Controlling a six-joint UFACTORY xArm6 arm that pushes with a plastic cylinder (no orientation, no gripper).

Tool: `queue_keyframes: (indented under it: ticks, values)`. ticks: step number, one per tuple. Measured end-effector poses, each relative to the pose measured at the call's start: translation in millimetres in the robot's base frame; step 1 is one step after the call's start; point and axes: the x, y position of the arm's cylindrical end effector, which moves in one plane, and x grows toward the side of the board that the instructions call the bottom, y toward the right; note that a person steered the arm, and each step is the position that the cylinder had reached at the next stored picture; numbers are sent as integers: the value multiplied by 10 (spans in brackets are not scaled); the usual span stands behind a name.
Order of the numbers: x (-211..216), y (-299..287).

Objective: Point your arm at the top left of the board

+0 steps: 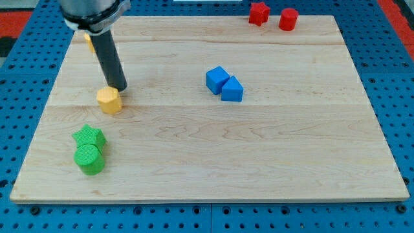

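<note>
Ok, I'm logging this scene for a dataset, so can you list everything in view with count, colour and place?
Wooden board: one, light wood, fills the view.
Blue pegboard table: one, under the board.
Red blocks: two, top right edge.
Blue blocks, a cube and a wedge-like one: two, touching, centre.
Green blocks, star and cylinder: two, touching, lower left.
Yellow hexagonal block: one, left.
Yellow block: one, top left, mostly hidden by the rod.
My tip: one, dark, just above the yellow hexagonal block.

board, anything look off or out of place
Nothing is damaged or spilled. The one oddity: a yellow block at the view's top left is mostly hidden behind the rod, so its shape can't be told. My tip sits right against the yellow hexagonal block.
</note>
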Motion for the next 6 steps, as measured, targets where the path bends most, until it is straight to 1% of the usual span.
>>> queue_keyframes:
  ticks: [1,2,3,4,5,6]
  values:
    - [292,-88]
    - [158,-277]
    - [-678,-133]
    - [-1465,192]
    - [-2104,31]
    - [-2130,-722]
